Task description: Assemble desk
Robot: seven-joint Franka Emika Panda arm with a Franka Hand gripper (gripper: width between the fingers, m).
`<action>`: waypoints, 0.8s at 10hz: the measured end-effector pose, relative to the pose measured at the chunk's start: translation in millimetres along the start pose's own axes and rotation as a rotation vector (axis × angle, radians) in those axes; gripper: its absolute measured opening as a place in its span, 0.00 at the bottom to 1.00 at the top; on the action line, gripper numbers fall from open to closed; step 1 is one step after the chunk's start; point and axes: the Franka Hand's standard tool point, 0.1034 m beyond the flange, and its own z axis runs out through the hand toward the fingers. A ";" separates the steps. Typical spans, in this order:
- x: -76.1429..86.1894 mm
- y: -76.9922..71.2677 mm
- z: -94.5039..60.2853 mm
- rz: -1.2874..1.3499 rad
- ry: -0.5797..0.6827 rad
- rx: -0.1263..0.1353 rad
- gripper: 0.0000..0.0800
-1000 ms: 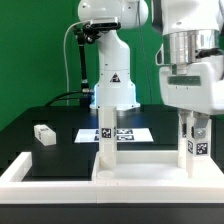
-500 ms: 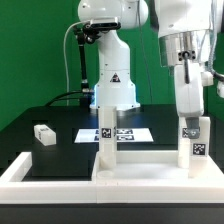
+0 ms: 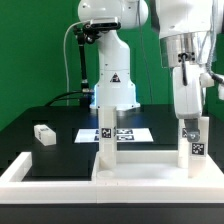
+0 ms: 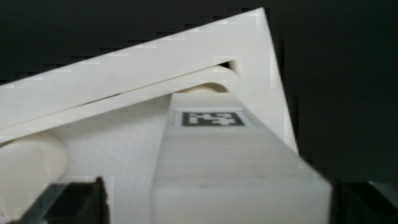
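The desk's white tabletop panel (image 3: 145, 163) lies flat in the front corner on the exterior view's right. Two tagged white legs stand upright on it: one (image 3: 105, 146) on the exterior view's left, free, and one (image 3: 193, 146) on the exterior view's right. My gripper (image 3: 191, 124) comes straight down on that second leg and is open around its top. In the wrist view the leg (image 4: 214, 150) with its tag stands between my dark fingers (image 4: 80, 205), with a corner of the tabletop (image 4: 125, 85) beyond it. My gripper (image 4: 214, 215) is open around the leg.
A loose tagged leg block (image 3: 43, 134) lies on the black table at the exterior view's left. The marker board (image 3: 128, 132) lies behind the panel. The low white border wall (image 3: 45, 172) runs along the front. The robot base (image 3: 112, 85) stands behind.
My gripper has turned about its vertical axis on the right-hand leg since a second ago. In the last half second almost nothing has moved.
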 end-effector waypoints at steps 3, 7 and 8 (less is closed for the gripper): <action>-12.8 7.3 1.1 -0.381 0.045 -0.027 0.81; -10.8 3.5 -0.1 -0.824 0.058 -0.025 0.81; -13.9 -4.2 -2.5 -1.049 0.072 0.014 0.81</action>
